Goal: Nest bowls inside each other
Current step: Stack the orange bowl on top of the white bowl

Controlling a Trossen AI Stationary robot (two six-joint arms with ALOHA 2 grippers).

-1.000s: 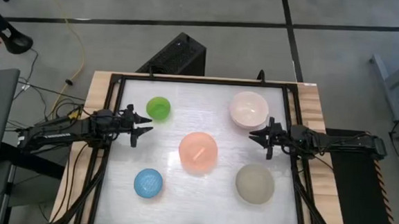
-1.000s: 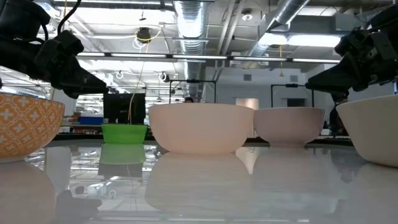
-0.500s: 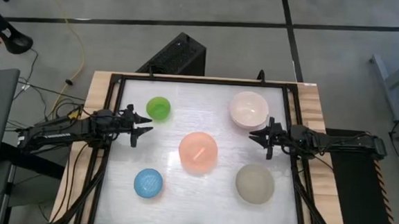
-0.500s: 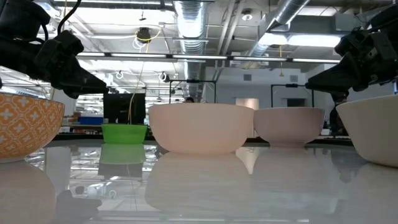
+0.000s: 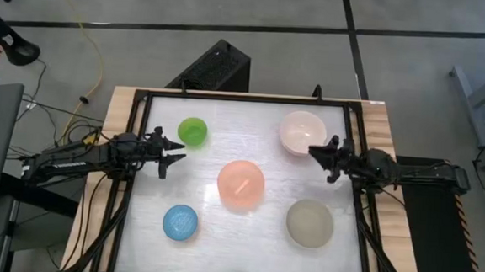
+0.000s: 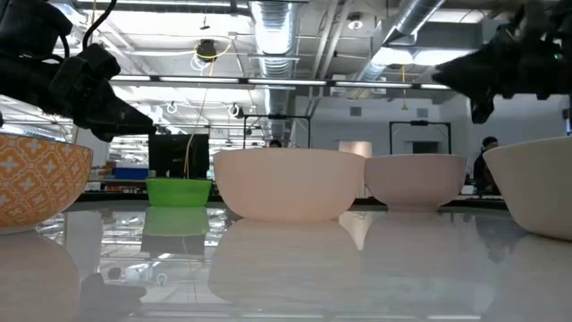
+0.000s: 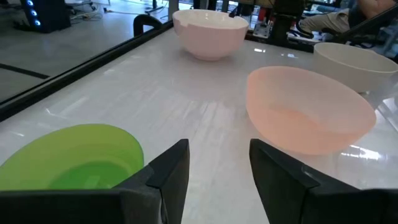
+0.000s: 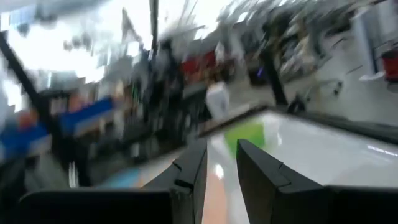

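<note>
Five bowls stand apart on the white table, each on its base: a green bowl [image 5: 193, 131] at the far left, a white bowl [image 5: 300, 131] at the far right, a salmon-orange bowl [image 5: 240, 185] in the middle, a grey-beige bowl [image 5: 310, 223] at the near right and a blue bowl [image 5: 180, 222] at the near left. My left gripper [image 5: 178, 153] [image 7: 217, 168] hovers open near the left edge, just on the near side of the green bowl [image 7: 71, 158]. My right gripper [image 5: 313, 151] [image 6: 447, 76] is open and raised, by the white bowl's near right rim.
A black frame [image 5: 245, 96] runs around the table top. The table has bare surface between the bowls. In the low view the blue bowl's outer wall [image 6: 36, 179] is orange-patterned. A workshop with shelves and screens lies beyond the far edge.
My right gripper has tipped its fingers upward and rolled a little, so that its tips have risen and drawn nearer the white bowl. Its finger gap has narrowed. The bowls have stayed where they were.
</note>
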